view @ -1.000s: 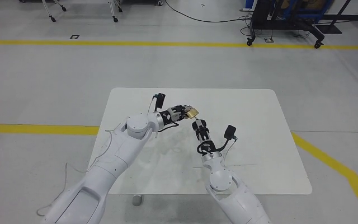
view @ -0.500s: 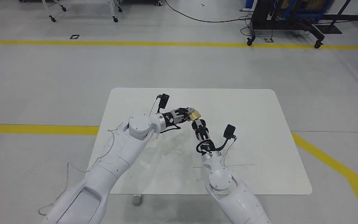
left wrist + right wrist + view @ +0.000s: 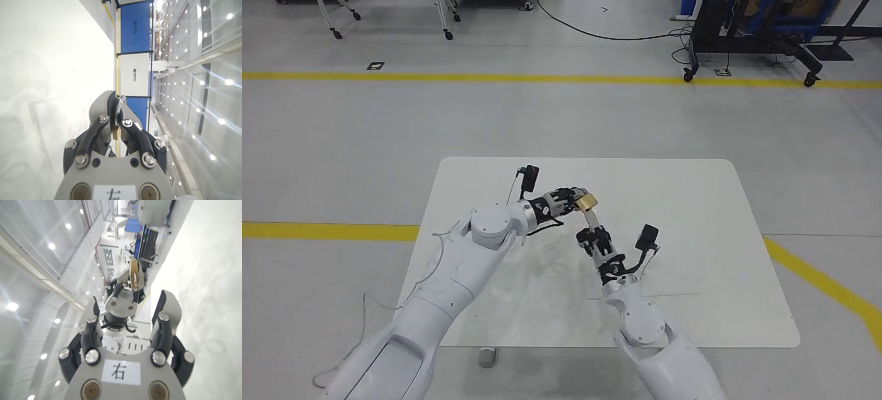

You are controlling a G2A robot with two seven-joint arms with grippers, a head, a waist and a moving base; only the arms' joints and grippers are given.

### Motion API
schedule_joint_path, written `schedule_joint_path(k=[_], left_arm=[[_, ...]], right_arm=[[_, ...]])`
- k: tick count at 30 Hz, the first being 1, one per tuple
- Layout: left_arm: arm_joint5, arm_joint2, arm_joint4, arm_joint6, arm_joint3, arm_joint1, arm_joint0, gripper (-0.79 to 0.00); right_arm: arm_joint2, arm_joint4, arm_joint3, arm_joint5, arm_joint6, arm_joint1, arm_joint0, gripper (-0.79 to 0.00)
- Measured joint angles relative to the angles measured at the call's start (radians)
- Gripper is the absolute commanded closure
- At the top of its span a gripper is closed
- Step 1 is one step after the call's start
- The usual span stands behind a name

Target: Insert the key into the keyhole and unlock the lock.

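Note:
A brass padlock (image 3: 586,202) is held above the white table (image 3: 692,200), with my left gripper (image 3: 572,199) shut on it. In the left wrist view the steel shackle (image 3: 119,106) shows between the fingers, and the brass body (image 3: 116,133) shows below it in the picture. My right gripper (image 3: 587,238) stands open and empty, a short way from the lock on the robot's side. The right wrist view faces the padlock (image 3: 133,269) end-on between the open fingers (image 3: 166,304). A small silvery piece (image 3: 135,279) shows on the lock's near face; I cannot tell whether it is the key.
The table's rounded edges run close on all sides, with grey floor and yellow floor lines (image 3: 332,231) beyond. A wheeled dark frame (image 3: 762,40) and cables stand far off at the back right.
My right gripper has opened and drawn back slightly from the padlock toward the robot. The left gripper stayed in place and kept its hold on the lock.

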Motion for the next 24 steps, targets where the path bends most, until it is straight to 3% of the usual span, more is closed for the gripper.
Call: schedule_joint_path(k=[2, 10, 14, 19, 21, 24], left_arm=[[-0.004, -0.004, 0.005, 0.002, -0.002, 0.000, 0.003, 0.000], [-0.015, -0.022, -0.015, -0.012, -0.010, -0.004, 0.013, 0.000], [-0.029, -0.045, -0.052, -0.038, -0.007, -0.003, 0.018, 0.000], [-0.037, -0.077, -0.108, -0.085, 0.000, -0.001, 0.020, 0.000], [-0.038, -0.086, -0.124, -0.104, 0.003, -0.001, 0.020, 0.000], [-0.040, -0.092, -0.127, -0.121, 0.006, 0.000, 0.020, 0.000]], right_arm=[[0.005, 0.033, -0.001, 0.002, 0.071, 0.001, 0.000, -0.785], [0.006, 0.028, -0.004, 0.001, 0.043, 0.001, -0.001, -0.785], [0.057, 0.160, -0.049, -0.008, 0.135, 0.008, -0.033, -0.785], [0.132, 0.327, -0.095, 0.056, 0.329, 0.025, -0.070, -0.551], [0.152, 0.377, -0.100, 0.094, 0.392, 0.030, -0.075, -0.391], [0.171, 0.429, -0.091, 0.133, 0.453, 0.035, -0.069, -0.379]])
